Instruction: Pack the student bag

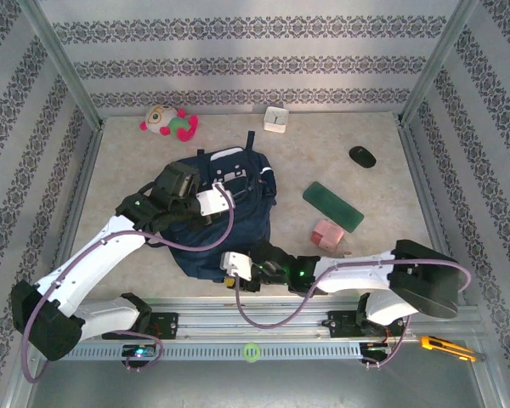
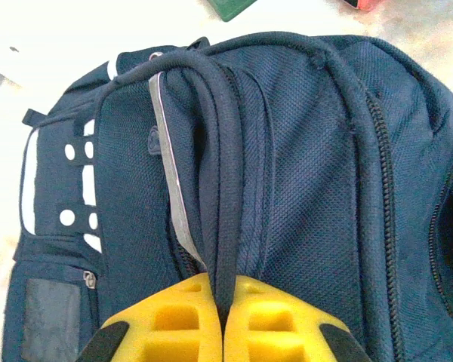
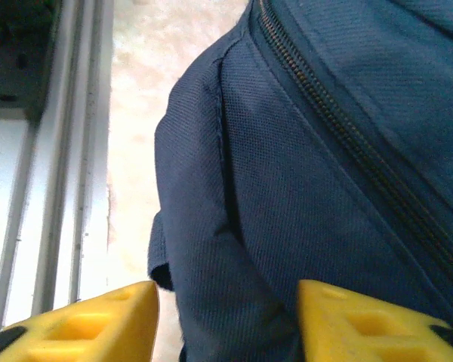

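The student bag [image 1: 229,217], navy with white trim, lies on the table in the middle of the top view. My left gripper [image 2: 223,302] is shut on the navy fabric edge of the bag's zipped opening; from above this gripper [image 1: 211,197] rests on the bag's upper left. My right gripper [image 1: 231,265] is at the bag's near edge. Its yellow fingers [image 3: 340,317] stand apart around a bulge of the bag's fabric [image 3: 287,188], one touching the cloth, the other clear of it. My right gripper [image 3: 228,317] is open.
A plush toy [image 1: 168,121] and a white box [image 1: 275,118] sit at the back. A black mouse [image 1: 362,155], a green case [image 1: 333,205] and a pink object [image 1: 327,232] lie right of the bag. The metal rail [image 1: 263,310] runs along the near edge, with a yellow knife [image 1: 446,347] beyond it.
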Motion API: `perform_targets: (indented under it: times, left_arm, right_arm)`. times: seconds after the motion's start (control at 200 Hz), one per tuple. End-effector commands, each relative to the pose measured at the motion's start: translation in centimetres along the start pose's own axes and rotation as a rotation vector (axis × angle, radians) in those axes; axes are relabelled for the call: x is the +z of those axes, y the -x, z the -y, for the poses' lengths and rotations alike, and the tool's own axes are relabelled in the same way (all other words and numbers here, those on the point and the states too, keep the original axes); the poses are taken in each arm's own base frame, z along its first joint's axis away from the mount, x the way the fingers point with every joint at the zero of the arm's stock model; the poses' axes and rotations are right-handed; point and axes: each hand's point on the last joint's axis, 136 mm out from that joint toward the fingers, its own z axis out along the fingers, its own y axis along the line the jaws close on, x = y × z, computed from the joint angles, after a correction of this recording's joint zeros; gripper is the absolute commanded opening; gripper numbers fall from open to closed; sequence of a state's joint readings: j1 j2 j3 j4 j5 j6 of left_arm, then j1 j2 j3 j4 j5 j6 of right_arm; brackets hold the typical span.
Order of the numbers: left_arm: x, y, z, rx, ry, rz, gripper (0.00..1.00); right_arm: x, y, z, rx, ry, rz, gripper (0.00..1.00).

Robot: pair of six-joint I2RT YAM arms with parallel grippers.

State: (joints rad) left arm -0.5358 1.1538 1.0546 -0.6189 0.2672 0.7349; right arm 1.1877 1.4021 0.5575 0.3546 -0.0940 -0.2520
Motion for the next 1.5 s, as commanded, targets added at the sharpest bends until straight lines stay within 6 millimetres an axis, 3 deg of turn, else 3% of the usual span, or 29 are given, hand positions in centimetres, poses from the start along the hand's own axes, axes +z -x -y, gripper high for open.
perform_targets:
  times: [0.0, 0.135, 0.205, 0.285, 0.5, 0.645, 0.759, 1.069, 1.494]
  left_arm:
    - [-3.0, 2.9, -1.3, 0.121, 0.118, 0.137, 0.00]
    - [-3.1, 1.2, 0.6, 0.155, 0.101, 0.144, 0.00]
    - [-3.1, 0.5, 2.0, 0.162, 0.065, 0.158, 0.00]
    - [-3.3, -0.1, 3.3, 0.170, 0.037, 0.172, 0.00]
    - [-3.9, -1.8, 5.0, 0.205, 0.021, 0.150, 0.00]
    - [-4.2, -2.2, 4.9, 0.233, 0.044, 0.138, 0.00]
    - [-4.2, -2.2, 4.8, 0.244, 0.049, 0.138, 0.00]
    - [-3.8, -1.8, 4.6, 0.254, 0.045, 0.151, 0.00]
    - [-4.1, -1.3, 3.3, 0.254, 0.099, 0.155, 0.00]
  right_arm:
    - [-3.1, 1.4, -0.2, 0.080, 0.083, 0.071, 0.56]
    - [-8.1, 3.9, 1.1, 0.155, 0.149, 0.206, 0.59]
    - [-9.5, 3.4, 2.7, 0.176, 0.114, 0.192, 0.60]
    - [-10.8, 1.9, 6.5, 0.245, 0.011, 0.146, 0.61]
    - [-11.7, -1.6, 13.6, 0.343, -0.038, 0.063, 0.61]
    - [-10.1, -3.2, 16.5, 0.321, -0.024, 0.008, 0.62]
    - [-8.4, -4.2, 17.5, 0.242, 0.010, -0.035, 0.63]
    - [-5.6, -3.9, 18.9, 0.174, 0.125, -0.088, 0.63]
    - [-4.1, -5.3, 16.0, 0.195, 0.345, -0.278, 0.57]
